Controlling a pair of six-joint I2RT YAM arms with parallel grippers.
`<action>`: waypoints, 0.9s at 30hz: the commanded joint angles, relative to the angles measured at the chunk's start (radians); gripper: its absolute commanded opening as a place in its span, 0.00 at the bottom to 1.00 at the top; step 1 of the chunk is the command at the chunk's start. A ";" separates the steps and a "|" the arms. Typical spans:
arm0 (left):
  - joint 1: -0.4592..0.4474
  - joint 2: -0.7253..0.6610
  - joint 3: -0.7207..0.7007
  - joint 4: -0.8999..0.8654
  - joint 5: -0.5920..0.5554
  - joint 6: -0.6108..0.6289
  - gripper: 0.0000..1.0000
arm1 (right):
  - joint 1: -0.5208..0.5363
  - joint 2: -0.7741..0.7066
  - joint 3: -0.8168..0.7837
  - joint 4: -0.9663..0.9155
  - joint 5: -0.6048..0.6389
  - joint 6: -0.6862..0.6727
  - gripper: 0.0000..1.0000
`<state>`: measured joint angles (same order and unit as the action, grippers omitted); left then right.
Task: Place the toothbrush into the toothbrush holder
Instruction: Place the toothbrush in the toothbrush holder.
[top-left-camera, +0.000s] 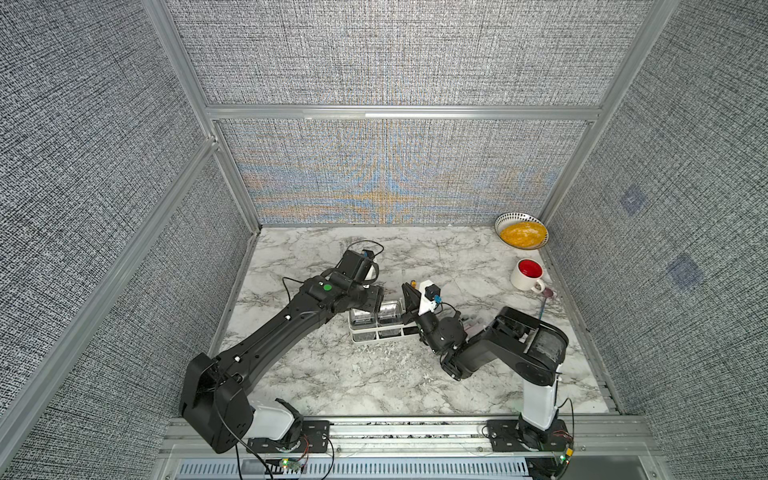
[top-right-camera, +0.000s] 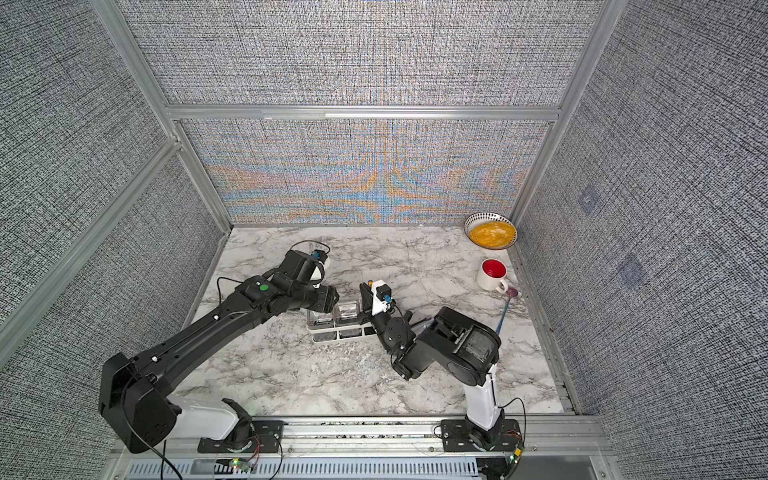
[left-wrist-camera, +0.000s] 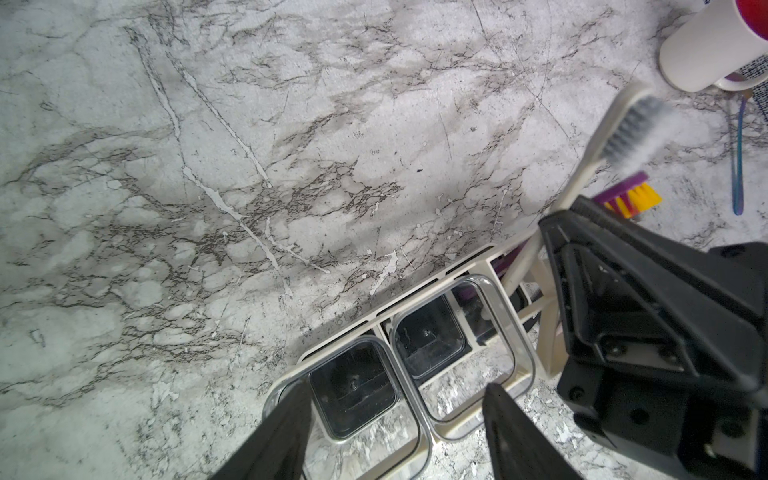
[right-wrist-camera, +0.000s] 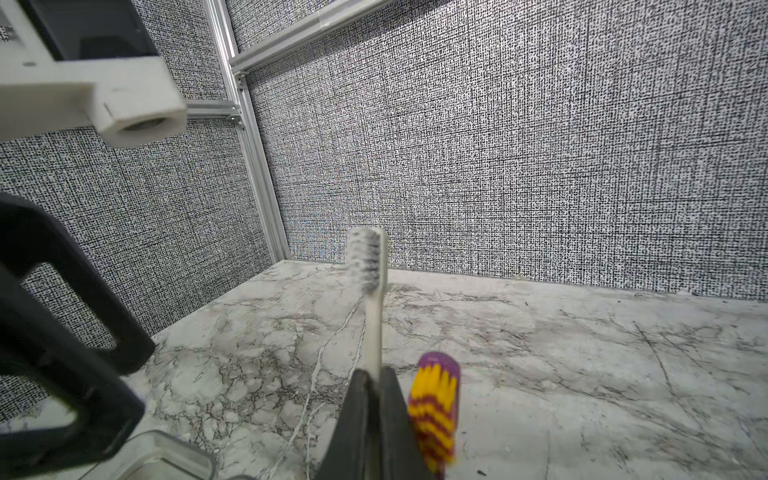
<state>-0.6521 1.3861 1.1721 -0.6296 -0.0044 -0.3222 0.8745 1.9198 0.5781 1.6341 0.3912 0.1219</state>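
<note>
The white toothbrush (right-wrist-camera: 374, 316) stands almost upright, bristles up, its lower end in the cup-less end compartment of the toothbrush holder (top-left-camera: 376, 337), near the middle of the surface (top-left-camera: 316, 374). The right tool (right-wrist-camera: 374, 376) is clenched on its handle. One purple toothbrush (right-wrist-camera: 434, 411) stands just beside: two brushes, two clear cups (left-wrist-camera: 353, 386), three compartments. The left tool (left-wrist-camera: 397, 388) hangs spread above the cups.

right gripper (right-wrist-camera: 374, 376) pinched tight on the white toothbrush (right-wrist-camera: 373, 316) handle, grey-white bristle head sticking up past the tips. purple toothbrush (right-wrist-camera: 434, 411) with yellow bristles just beside the gripper, blurred. clear cup rim (right-wrist-camera: 174, 451) close by, near a black robot part (right-wrist-camera: 62, 332). marble surface (right-wrist-camera: 540, 353) runs to a far corner at the aluminium post (right-wrist-camera: 257, 166), woven grey walls (right-wrist-camera: 498, 145).
</note>
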 joint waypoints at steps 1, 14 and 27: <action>0.000 -0.001 -0.003 0.007 -0.016 0.009 0.68 | 0.000 -0.023 -0.005 0.230 0.013 -0.002 0.01; -0.008 -0.003 -0.009 0.011 -0.021 0.005 0.68 | -0.011 -0.109 0.000 0.226 -0.005 -0.038 0.01; -0.017 -0.020 -0.020 0.021 -0.021 -0.004 0.68 | -0.014 -0.285 -0.024 0.131 -0.074 -0.050 0.01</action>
<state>-0.6659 1.3731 1.1553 -0.6224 -0.0238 -0.3225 0.8612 1.6520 0.5617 1.6268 0.3363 0.0788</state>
